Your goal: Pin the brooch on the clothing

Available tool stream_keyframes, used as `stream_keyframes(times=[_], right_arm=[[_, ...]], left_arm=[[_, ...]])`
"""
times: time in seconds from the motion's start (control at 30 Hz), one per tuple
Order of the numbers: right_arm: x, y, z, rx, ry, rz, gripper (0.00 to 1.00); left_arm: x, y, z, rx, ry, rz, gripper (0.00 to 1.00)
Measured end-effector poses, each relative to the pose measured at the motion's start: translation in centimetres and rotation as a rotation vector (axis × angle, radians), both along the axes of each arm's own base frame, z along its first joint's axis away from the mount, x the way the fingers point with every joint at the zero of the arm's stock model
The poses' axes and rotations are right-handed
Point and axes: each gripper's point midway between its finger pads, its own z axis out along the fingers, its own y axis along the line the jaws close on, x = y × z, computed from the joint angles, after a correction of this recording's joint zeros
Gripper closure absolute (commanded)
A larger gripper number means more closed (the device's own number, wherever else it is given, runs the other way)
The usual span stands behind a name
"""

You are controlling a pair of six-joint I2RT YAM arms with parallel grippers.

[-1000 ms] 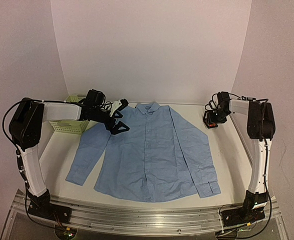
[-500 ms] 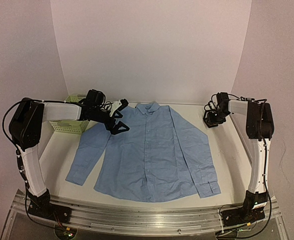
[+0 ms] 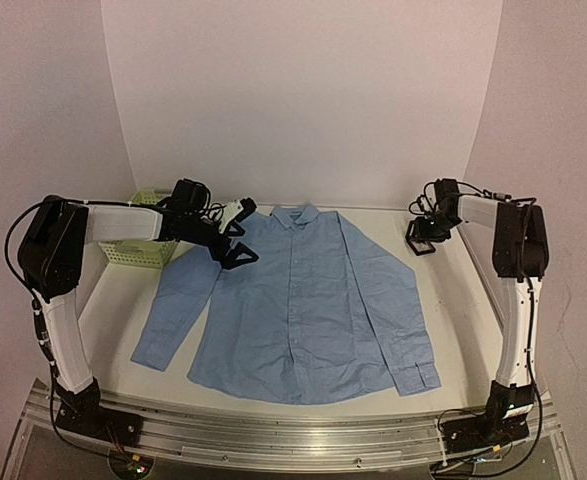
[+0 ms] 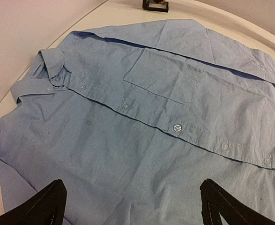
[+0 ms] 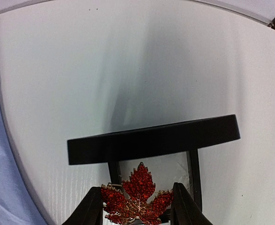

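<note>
At far right table (image 5: 128,56) corner: right gripper (image 5: 136,208) clamped on brooch (image 5: 136,197), by black box (image 5: 151,138); left gripper (image 4: 132,206) spread wide over shirt (image 4: 142,140).

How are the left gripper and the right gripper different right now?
The left gripper is open wide and empty, while the right gripper has its fingers closed on the brooch. The left gripper hovers over the shirt, while the right gripper is off the shirt, at the small black box. Both have black fingers.
</note>
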Motion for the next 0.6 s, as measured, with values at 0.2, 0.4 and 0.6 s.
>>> stream_keyframes(times=[0.2,0.4,0.6], right_arm=[[-0.5,0.6,3.7,0.038,-0.049,0.004,0.79],[-3.3,4.2,8.9,0.15,-0.097,0.108,0.79],[-7.7,16.0,17.8,0.351,-0.205,0.409,0.8]], left_arm=[[0.0,0.0,0.0,0.002,-0.006,-0.007,0.0],[-0.6,-0.3,0.4,-0.022,-0.003,-0.049,0.01],[-3.2,-0.9,3.4,-0.083,-0.042,-0.201,0.02]])
